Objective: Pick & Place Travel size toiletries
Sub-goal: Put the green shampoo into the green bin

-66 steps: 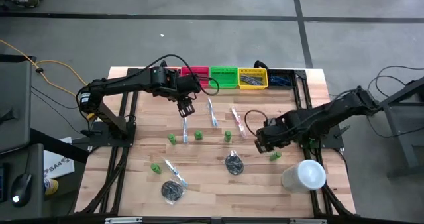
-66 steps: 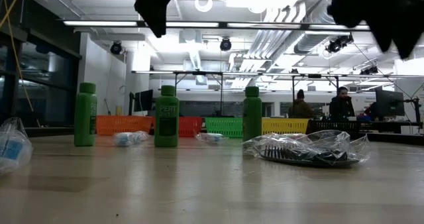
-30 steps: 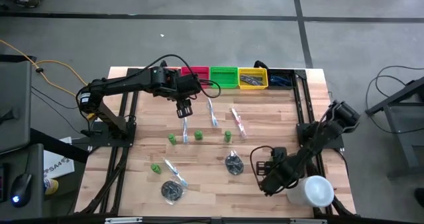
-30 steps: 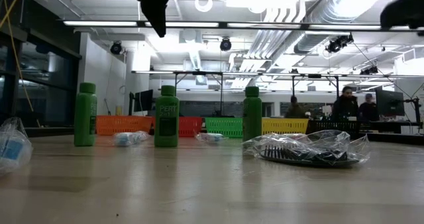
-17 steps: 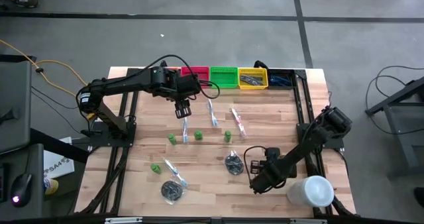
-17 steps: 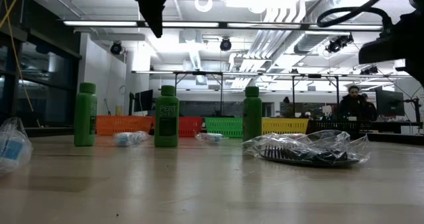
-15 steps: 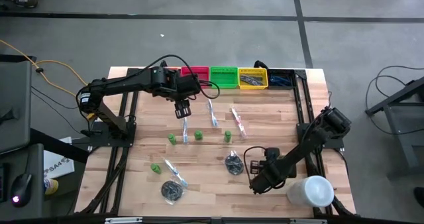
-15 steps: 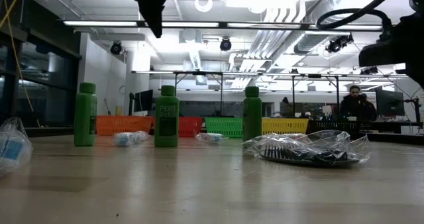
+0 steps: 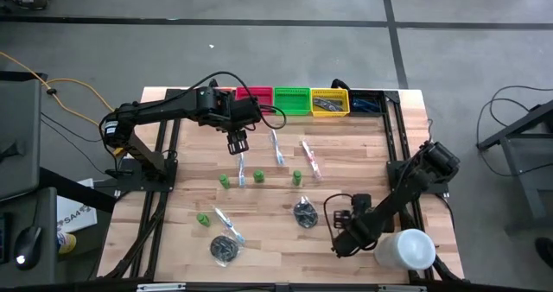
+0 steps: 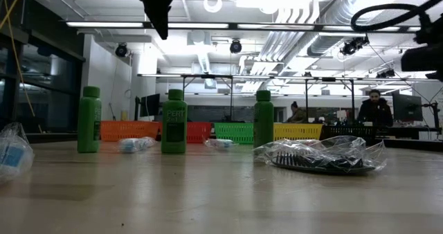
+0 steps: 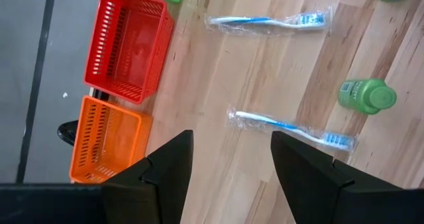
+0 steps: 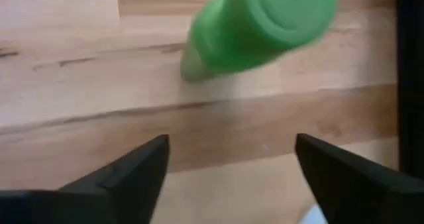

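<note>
So the wooden table (image 9: 276, 240) has both arms over it. The left gripper (image 9: 236, 144) hangs above the back of the table by the bins, fingers spread with nothing between them, and it hasn't budged in the last couple of seconds. The right gripper (image 9: 339, 243) sits at the front beside the big white cylinder (image 9: 406, 249). Two seconds ago it was further back, mid-right, with its fingers closer together. Now they're wide apart and empty, and a blurry green bottle (image 12: 258, 25) shows on the wood just ahead of them. I count five bins along the back: orange (image 11: 103, 141), red (image 9: 253, 94), green (image 9: 292, 100), yellow (image 9: 330, 102) and black (image 9: 367, 102). From above I get four more green bottles, e.g. this one (image 9: 224, 181), scattered across the middle of the table. There are also two dark bundles (image 9: 304, 212) in crinkly wrap and four wrapped toothbrushes (image 9: 277, 147). The only writing I can read is "PERT" on the middle bottle (image 10: 174, 122).
</note>
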Available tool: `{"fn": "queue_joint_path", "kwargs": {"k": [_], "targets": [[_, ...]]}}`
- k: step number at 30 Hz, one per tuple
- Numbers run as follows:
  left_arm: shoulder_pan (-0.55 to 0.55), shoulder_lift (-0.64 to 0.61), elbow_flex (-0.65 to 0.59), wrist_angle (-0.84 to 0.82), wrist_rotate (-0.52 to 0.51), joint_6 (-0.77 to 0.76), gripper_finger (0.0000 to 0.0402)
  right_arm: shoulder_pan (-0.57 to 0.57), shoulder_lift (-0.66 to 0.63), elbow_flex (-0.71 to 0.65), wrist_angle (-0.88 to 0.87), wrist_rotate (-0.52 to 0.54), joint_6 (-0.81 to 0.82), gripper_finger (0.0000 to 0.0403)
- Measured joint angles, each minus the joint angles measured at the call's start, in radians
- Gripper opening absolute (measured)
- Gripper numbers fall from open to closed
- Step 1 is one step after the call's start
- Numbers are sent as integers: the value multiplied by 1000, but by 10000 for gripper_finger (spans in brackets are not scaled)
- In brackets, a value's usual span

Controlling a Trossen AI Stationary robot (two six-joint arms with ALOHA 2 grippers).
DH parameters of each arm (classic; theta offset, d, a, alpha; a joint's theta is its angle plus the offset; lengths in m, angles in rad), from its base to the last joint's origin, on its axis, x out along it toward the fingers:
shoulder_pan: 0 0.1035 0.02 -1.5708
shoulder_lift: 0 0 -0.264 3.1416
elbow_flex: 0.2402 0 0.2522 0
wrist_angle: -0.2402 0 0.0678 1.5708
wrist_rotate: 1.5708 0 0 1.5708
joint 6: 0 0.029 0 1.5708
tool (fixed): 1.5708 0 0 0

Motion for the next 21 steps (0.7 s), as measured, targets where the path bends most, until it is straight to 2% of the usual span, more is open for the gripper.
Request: {"fn": "queue_joint_path", "kwargs": {"k": [4, 7, 11, 17, 21], "targets": [[0, 0, 0, 0, 0, 0, 202, 2, 17, -30, 8, 62, -8, 378], [0, 0, 0, 0, 0, -2, 202, 7, 34, -64, 11, 91, -11, 396], [0, 0, 0, 0, 0, -7, 202, 9, 45, -102, 27, 126, -20, 389], [0, 0, 0, -1, 0, -21, 202, 9, 45, -135, 87, 252, -39, 369], [0, 0, 0, -3, 0, -26, 202, 9, 42, -177, 121, 282, -38, 356]]}}
